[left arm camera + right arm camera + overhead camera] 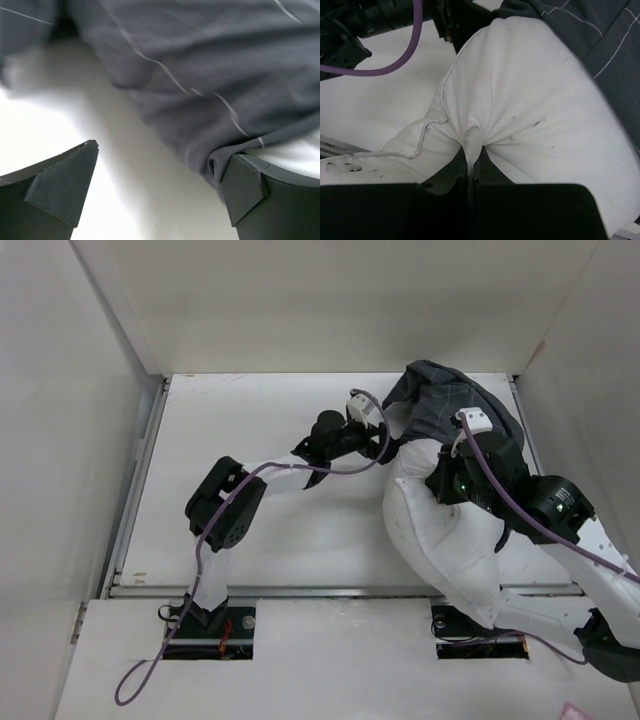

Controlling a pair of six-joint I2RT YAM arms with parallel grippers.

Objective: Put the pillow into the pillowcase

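The white pillow (440, 540) lies at the right of the table, its far end in front of the dark grey pillowcase (450, 400) bunched at the back right. My right gripper (445, 475) is shut on a pinch of pillow fabric; in the right wrist view the cloth is squeezed between the closed fingers of that gripper (474, 150), with the pillow (530, 100) bulging beyond and the pillowcase (600, 45) behind its far end. My left gripper (385, 438) is open at the pillowcase's left edge. In the left wrist view of it (160, 175), its right finger (245, 190) touches the pillowcase hem (210, 65).
White walls enclose the table (260, 530) at the back and both sides. The left arm and its purple cable (380, 15) reach across just left of the pillow. The pillow's near end hangs over the table's front rail (300, 590).
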